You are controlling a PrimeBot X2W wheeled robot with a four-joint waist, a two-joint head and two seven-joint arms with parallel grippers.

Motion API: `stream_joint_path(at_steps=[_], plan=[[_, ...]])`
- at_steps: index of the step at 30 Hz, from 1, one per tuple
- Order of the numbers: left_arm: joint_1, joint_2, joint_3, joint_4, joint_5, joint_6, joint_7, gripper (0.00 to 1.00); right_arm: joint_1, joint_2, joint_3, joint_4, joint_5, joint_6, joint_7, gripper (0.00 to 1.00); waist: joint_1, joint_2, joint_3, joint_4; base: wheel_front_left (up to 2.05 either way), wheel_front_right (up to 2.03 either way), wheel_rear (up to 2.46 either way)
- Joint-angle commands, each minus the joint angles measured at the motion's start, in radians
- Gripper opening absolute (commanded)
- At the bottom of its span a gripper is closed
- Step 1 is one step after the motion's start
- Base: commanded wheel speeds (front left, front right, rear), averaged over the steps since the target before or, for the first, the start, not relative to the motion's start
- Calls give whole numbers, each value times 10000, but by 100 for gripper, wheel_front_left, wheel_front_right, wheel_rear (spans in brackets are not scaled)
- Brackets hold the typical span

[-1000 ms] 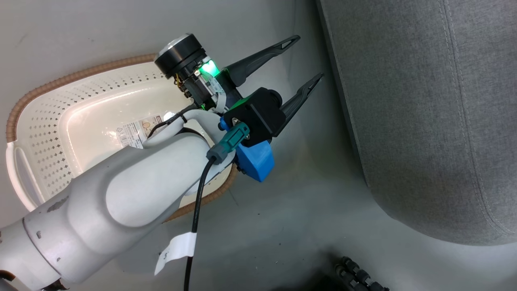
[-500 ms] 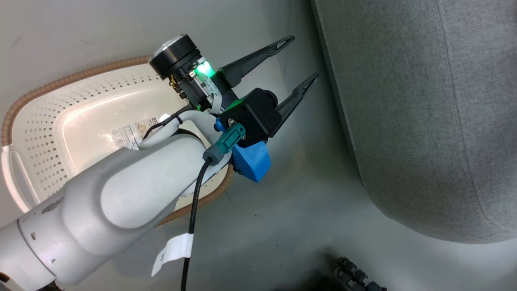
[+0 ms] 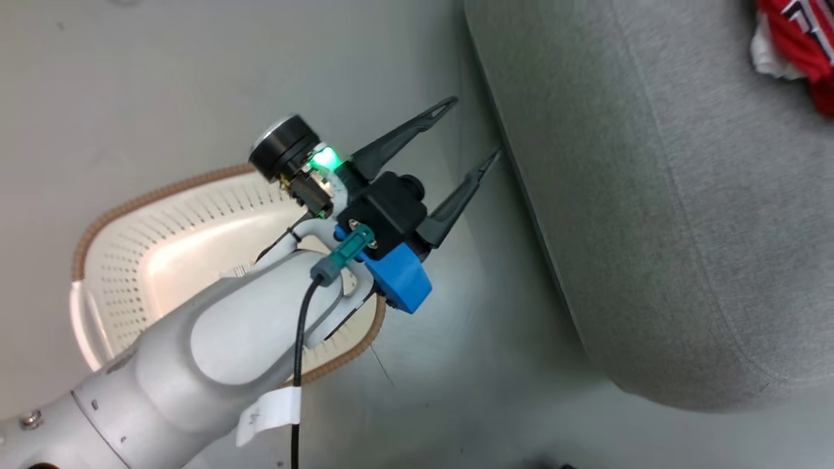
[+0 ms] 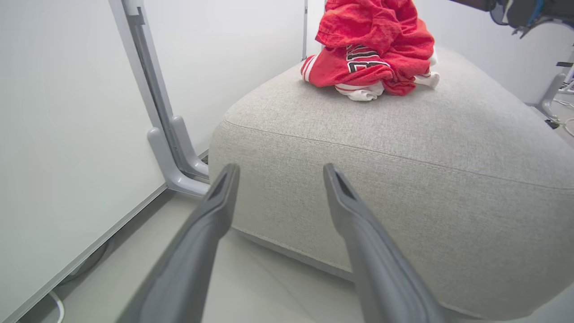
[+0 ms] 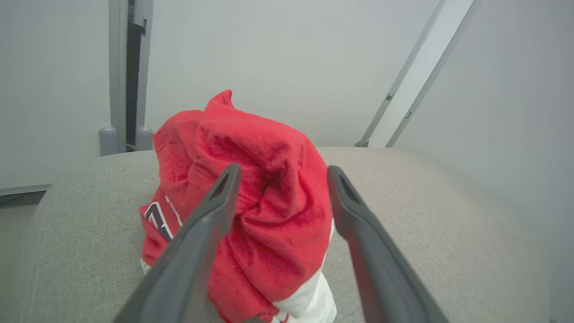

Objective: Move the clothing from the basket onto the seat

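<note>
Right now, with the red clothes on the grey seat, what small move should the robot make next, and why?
Probably draw the open right gripper straight back from the red garments. They lie heaped on the grey seat, the laundry basket looks bare as far as it shows, and the open left gripper holds nothing.

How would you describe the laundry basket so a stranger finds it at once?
Find the large grey seat. On the floor to its left, in the head view, stands the basket. Its cream perforated walls and brown woven rim set it apart.

Red clothing (image 4: 367,31); grey seat (image 4: 403,143); cream basket (image 3: 130,273)
</note>
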Motion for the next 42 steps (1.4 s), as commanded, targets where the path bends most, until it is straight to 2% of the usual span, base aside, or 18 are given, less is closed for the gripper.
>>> stream_joint_path(at_steps=[1,6,14,19,28,35,42], plan=[[322,-35,245,224,-187,132,-208,100,473,-15,335,-274,90,1,-38,100,0,0,-995,187,0,0,0],[1122,-145,1092,585,-538,420,-413,100,1280,63,1224,-960,123,1,-38,100,0,0,-2135,581,0,0,0],[2784,-279,3704,9,47,758,-421,100,2037,339,2739,-1322,205,1,-38,100,0,0,-3372,1446,0,0,0],[3651,-406,4875,-95,507,571,-423,100,2226,449,3406,-1411,256,1,-38,100,0,0,-3805,1877,0,0,0],[5714,-1013,7339,-165,1501,109,-423,100,2890,758,4507,-1439,427,1,-38,100,0,0,-4946,2766,0,0,0],[7164,-1588,8777,-276,2175,-422,-424,100,3843,1017,4550,-1510,587,1,-38,100,0,0,-5770,3254,0,0,0],[8259,-2078,9800,-368,2778,-902,-426,100,4840,1322,4511,-1545,744,1,-38,100,0,0,-6306,3439,0,0,0]])
